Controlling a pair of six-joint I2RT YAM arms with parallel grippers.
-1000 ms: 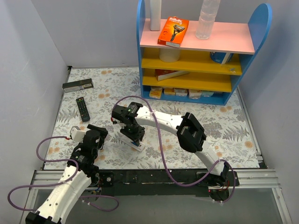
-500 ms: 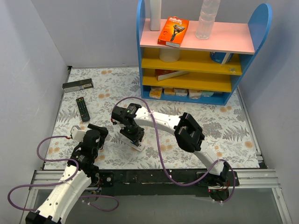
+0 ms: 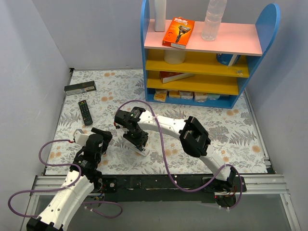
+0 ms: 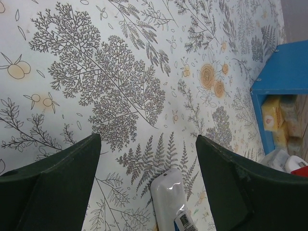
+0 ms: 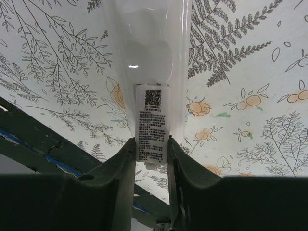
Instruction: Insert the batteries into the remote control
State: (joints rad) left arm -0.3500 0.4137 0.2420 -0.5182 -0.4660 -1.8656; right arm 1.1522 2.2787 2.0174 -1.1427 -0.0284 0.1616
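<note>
The small white remote control lies low over the floral mat, label side up. My right gripper is shut on its labelled end, one finger against each long side. From the top camera the right gripper sits left of centre, and the remote control pokes out below it. My left gripper stands just to the left, open and holding nothing. In the left wrist view the rounded tip of the remote control shows low between the wide jaws of the left gripper, touching neither. No batteries are in view.
A black remote and a long dark box lie at the back left of the mat. The blue shelf unit stands at the back with an orange box and a bottle on top. Grey walls close both sides.
My right arm has barely moved, with the remote control still in its grip. The left arm has barely moved.
</note>
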